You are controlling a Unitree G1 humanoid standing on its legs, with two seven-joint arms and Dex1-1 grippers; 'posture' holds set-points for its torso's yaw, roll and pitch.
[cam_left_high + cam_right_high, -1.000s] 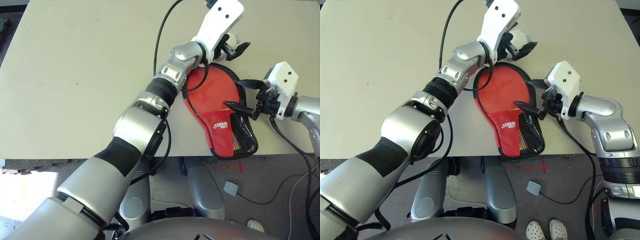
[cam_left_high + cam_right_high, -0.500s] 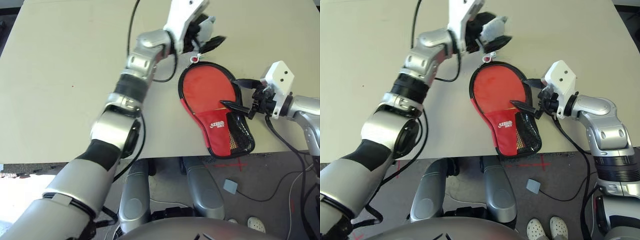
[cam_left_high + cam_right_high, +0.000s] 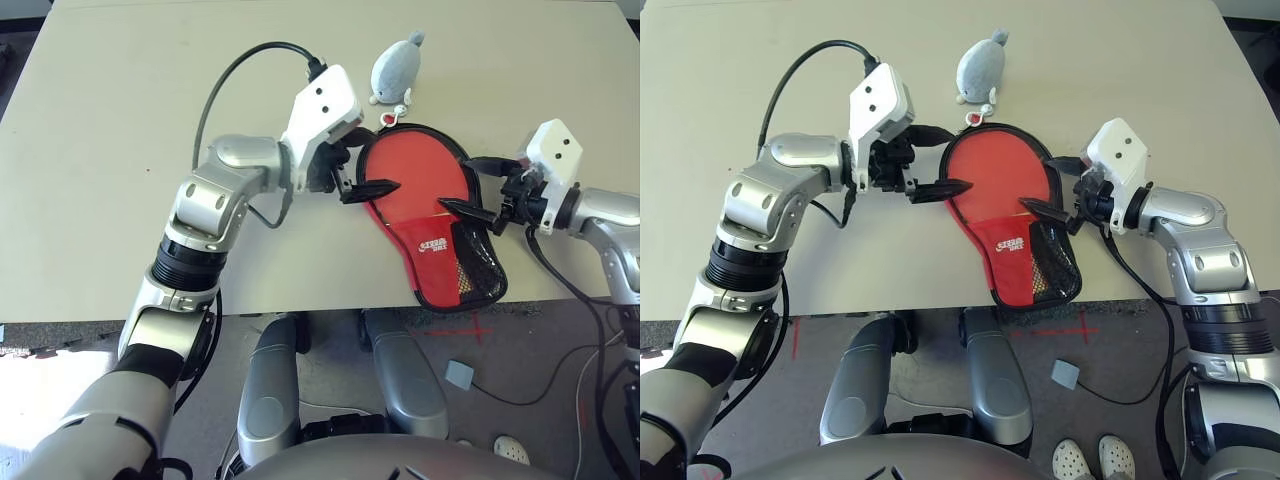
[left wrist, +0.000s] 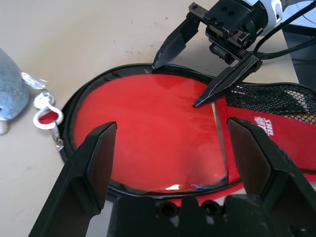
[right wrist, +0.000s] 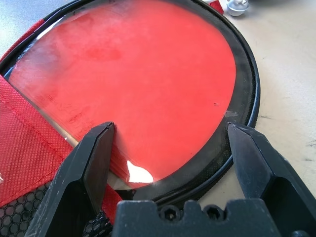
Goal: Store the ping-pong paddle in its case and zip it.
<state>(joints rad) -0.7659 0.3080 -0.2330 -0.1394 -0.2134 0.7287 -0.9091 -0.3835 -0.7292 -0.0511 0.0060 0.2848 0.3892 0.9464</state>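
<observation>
- The case (image 3: 432, 225) lies near the front edge of the beige bench (image 3: 120, 150), its round end's clear cover lying flat.
- The ping-pong paddle (image 4: 158, 138) sits inside, its red face showing within the black zipper edging.
- The plush charm (image 3: 395, 68) rests on the bench just beyond the case's round end.
- The left gripper (image 3: 362, 172) hangs at the case's left rim, jaws spread wide, holding nothing.
- The right gripper (image 3: 472, 187) sits at the right rim, jaws likewise wide and empty.
</observation>
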